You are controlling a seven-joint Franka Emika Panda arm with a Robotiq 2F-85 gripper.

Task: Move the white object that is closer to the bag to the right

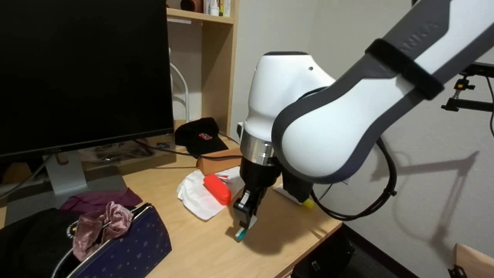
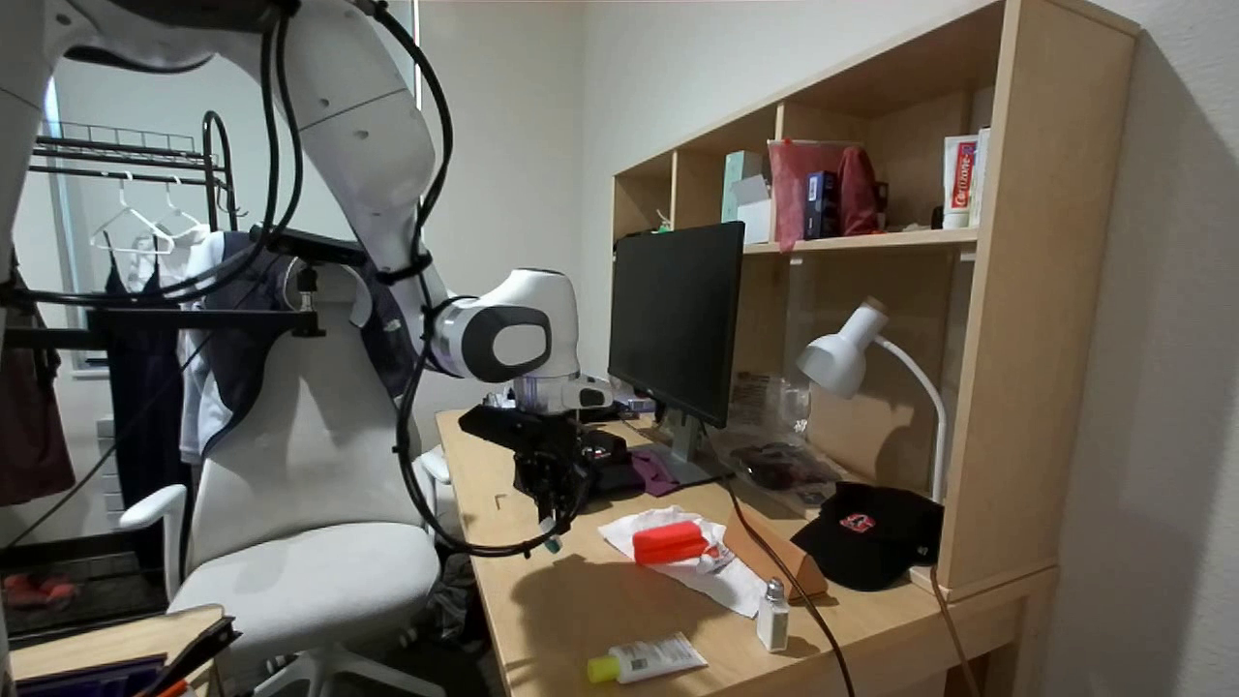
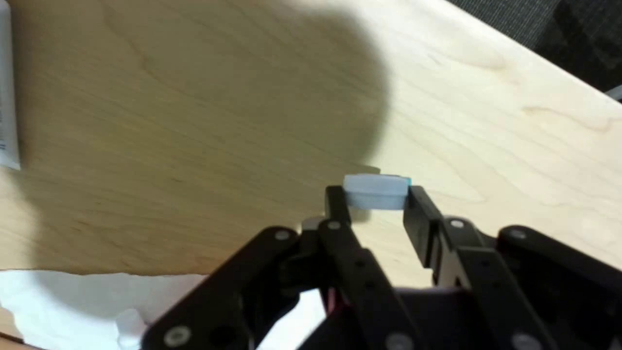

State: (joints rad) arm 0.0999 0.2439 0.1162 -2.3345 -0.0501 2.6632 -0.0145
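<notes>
A small white object with a teal side (image 3: 375, 192) is clamped between the fingertips of my gripper (image 3: 376, 199) in the wrist view. In both exterior views it shows at the tip of the gripper (image 1: 247, 220), low over the desk (image 1: 193, 247); its teal part shows (image 1: 241, 234), and it also shows small (image 2: 552, 544). I cannot tell how large the gap to the desk is. The navy star-patterned bag (image 1: 135, 243) stands at the near left in an exterior view, apart from the gripper. A white tube with a yellow cap (image 2: 660, 658) lies on the desk.
A red case (image 2: 670, 542) lies on white cloth (image 1: 197, 197) beside the gripper. A small white bottle (image 2: 772, 620), black cap (image 2: 866, 535), lamp (image 2: 837, 363) and monitor (image 1: 85, 77) stand around. A dark cable crosses the desk. The desk edge (image 1: 308, 249) is close.
</notes>
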